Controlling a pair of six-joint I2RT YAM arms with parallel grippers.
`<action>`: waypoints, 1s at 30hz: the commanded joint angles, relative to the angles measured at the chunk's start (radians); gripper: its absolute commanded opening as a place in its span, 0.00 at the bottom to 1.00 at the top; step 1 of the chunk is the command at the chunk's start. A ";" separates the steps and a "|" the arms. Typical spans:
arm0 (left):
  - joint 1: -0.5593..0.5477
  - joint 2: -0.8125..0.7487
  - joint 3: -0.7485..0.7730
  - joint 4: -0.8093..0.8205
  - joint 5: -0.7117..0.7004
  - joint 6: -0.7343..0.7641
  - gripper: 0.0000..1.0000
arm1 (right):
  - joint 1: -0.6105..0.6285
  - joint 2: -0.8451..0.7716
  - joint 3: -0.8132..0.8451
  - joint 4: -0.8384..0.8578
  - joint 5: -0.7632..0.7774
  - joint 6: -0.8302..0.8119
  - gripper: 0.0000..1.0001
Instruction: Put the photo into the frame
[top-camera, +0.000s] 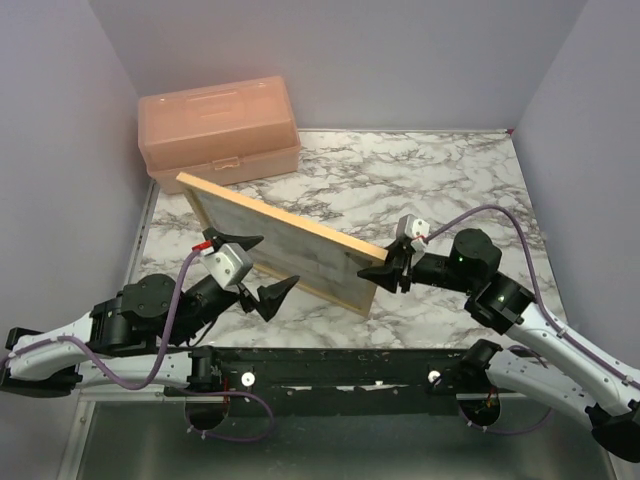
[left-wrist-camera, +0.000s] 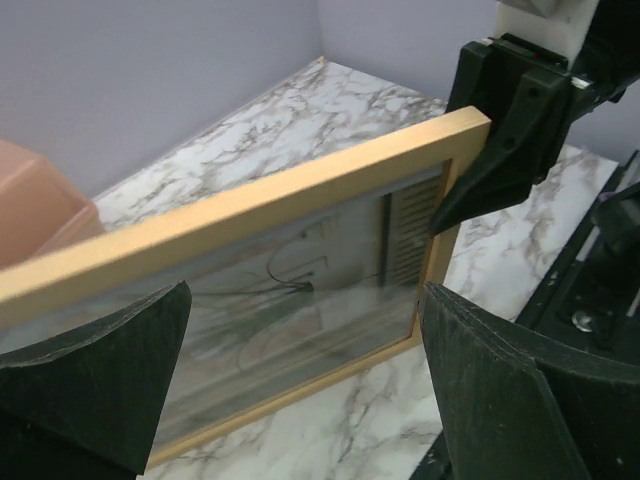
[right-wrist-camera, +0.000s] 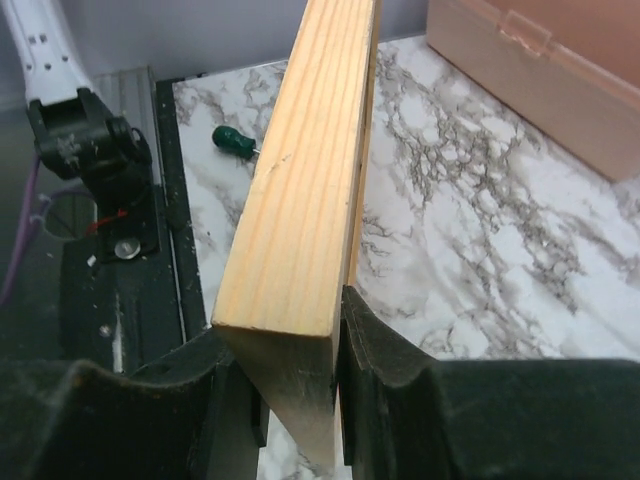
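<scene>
Though tilted, frame (top-camera: 285, 238) in right gripper (top-camera: 385, 272)

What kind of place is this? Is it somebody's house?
Probably a robot test booth, not a house: a left arm and a right arm are fixed at the marble-look table, and plain lilac walls box it in.

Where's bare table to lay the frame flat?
Free: back-right marble, bordered by toolbox, right wall and the frame's far edge. Crowded: near strip between frame and arm bases, with the open left end effector and a screwdriver; right end effector grips the frame's near-right corner.
</scene>
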 joint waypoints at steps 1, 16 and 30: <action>-0.003 -0.014 -0.054 0.041 0.060 -0.216 0.98 | 0.008 -0.015 -0.016 0.078 0.114 0.308 0.00; 0.114 0.094 -0.171 0.091 0.416 -0.604 0.98 | 0.007 0.049 -0.046 -0.034 0.425 0.765 0.01; 0.412 0.198 -0.401 0.159 0.707 -0.978 0.99 | 0.007 -0.024 -0.280 -0.148 0.687 1.026 0.01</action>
